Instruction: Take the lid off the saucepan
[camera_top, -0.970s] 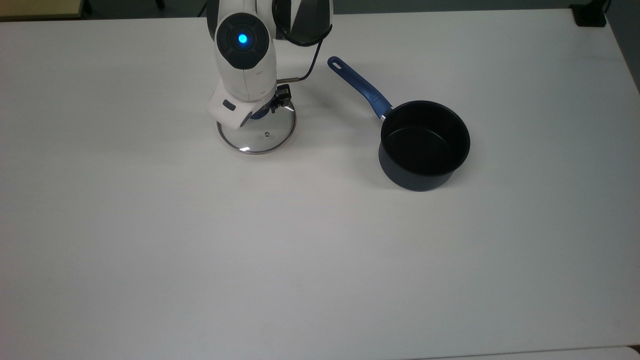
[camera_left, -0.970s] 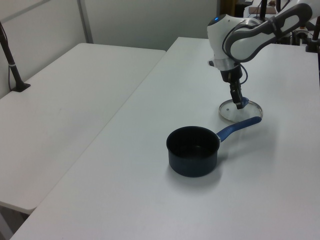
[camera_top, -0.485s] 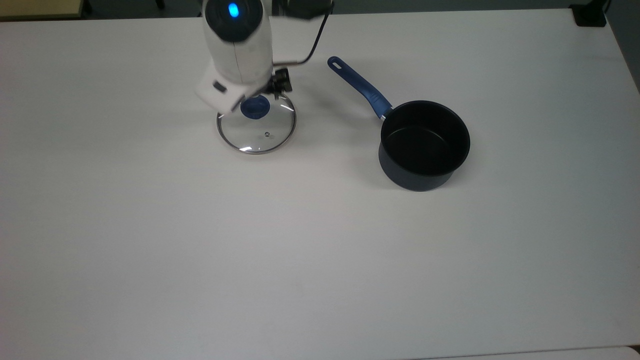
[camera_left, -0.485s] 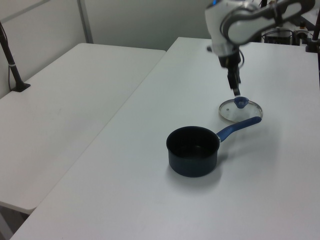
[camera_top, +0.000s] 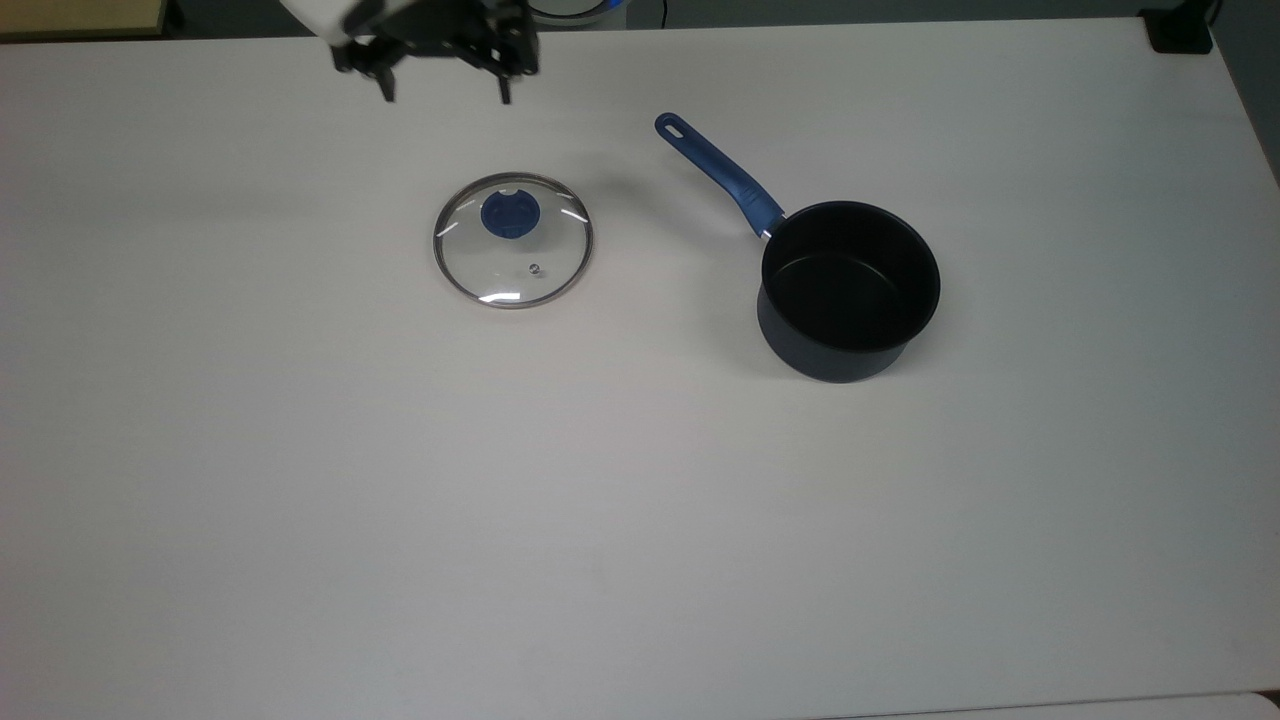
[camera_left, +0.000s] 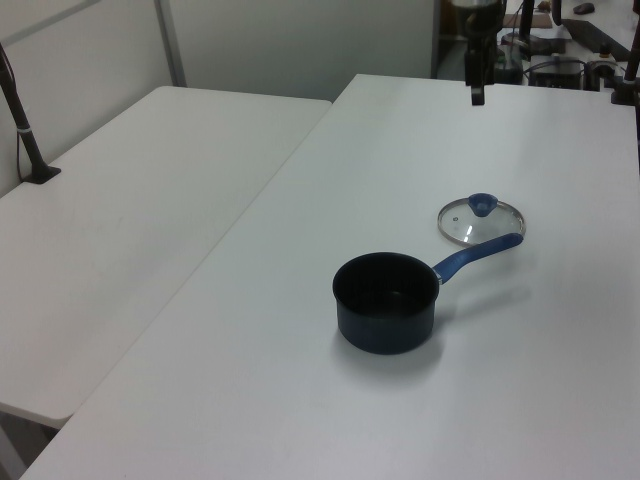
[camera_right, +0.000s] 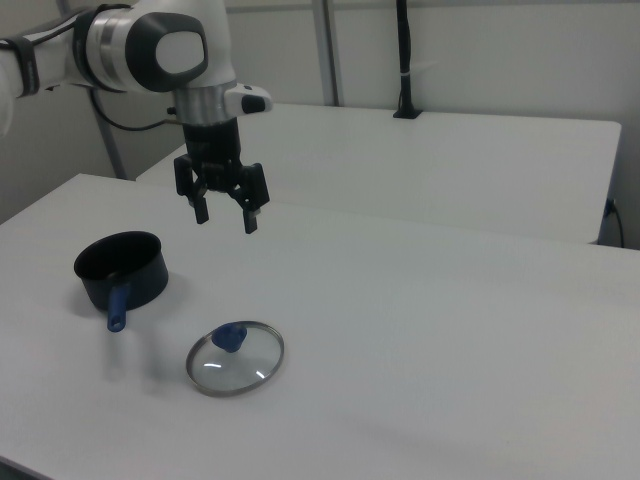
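The lid (camera_top: 513, 239) is found flat on the desk (camera_top: 640, 500), well apart from the uncovered saucepan (camera_top: 848, 290). The claw (camera_right: 223, 218) is held open, empty, high above. Withdrawal should be kept vertical.

Even, diffuse overhead light falls on my workspace; the white table (camera_top: 640, 500) reads bright but not blown out, greying towards the top view's corners. Shadows are soft: a faint smudge beside the saucepan (camera_top: 848, 290) and a pale one under its handle. Small white glints of glare sit on the lid (camera_top: 513, 240) glass and rim. My gripper (camera_right: 222, 215) appears crisp in the right view, cropped and dark at the top view's upper edge.
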